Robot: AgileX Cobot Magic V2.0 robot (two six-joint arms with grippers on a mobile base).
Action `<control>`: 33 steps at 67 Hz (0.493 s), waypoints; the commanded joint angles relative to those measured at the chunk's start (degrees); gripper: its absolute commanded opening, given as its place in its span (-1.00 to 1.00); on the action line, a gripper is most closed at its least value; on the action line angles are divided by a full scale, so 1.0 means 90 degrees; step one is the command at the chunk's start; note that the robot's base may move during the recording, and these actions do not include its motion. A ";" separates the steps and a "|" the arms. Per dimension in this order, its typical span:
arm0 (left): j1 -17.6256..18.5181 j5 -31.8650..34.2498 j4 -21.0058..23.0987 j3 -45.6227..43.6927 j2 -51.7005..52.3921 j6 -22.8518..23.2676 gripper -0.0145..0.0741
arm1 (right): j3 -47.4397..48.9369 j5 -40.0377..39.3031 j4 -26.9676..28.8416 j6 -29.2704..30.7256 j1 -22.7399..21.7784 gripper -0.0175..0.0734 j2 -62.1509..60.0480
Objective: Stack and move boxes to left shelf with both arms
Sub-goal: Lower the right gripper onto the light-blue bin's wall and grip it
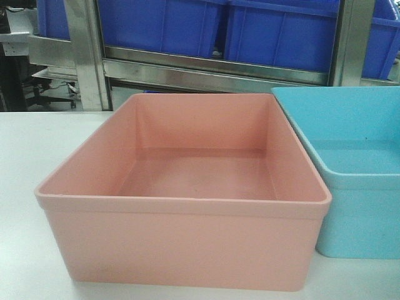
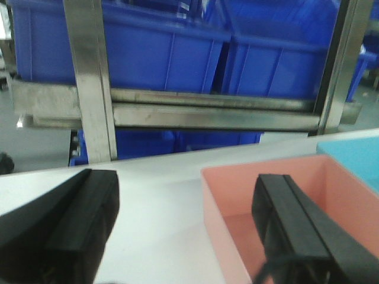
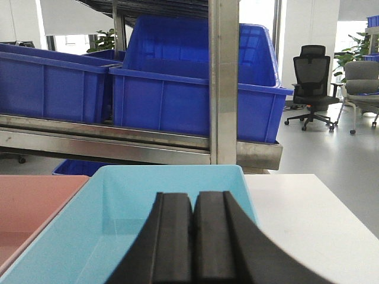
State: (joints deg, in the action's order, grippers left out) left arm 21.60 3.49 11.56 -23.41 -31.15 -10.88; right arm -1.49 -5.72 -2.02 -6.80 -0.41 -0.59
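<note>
The left gripper [image 2: 177, 234] stands wide apart, one black finger over the white table [image 2: 154, 195], the other in the air, short of and above the salmon pink open-top plastic bin [image 1: 187, 244]. Just right sits the light turquoise plastic bin [image 1: 365, 219]; the right gripper [image 3: 192, 234], pads pressed together, empty, hovers over its near end. The steel-framed shelf [image 1: 212, 74] lies beyond both.

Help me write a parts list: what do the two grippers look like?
Both are matte black. The left gripper has thick, wedge-shaped fingers with a lengthwise seam; the right gripper has flat-faced fingers flaring in curves toward the base. No markings show.
</note>
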 commanded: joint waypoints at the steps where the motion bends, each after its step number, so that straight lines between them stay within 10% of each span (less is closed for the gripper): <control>1: -0.0007 0.0187 -0.0050 -0.0174 0.0407 -0.0033 0.19 | -0.0013 -0.0544 -0.0003 0.0051 0.0007 -0.49 -0.0030; 33: -0.0007 -0.0727 0.0080 -0.0174 0.1344 -0.0033 0.19 | -0.0013 -0.0485 -0.0009 0.0058 0.0007 -0.49 -0.0030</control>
State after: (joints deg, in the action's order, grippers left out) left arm 21.60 -7.40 11.72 -23.33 -18.77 -10.88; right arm -1.49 -5.61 -2.02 -6.80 -0.41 -0.59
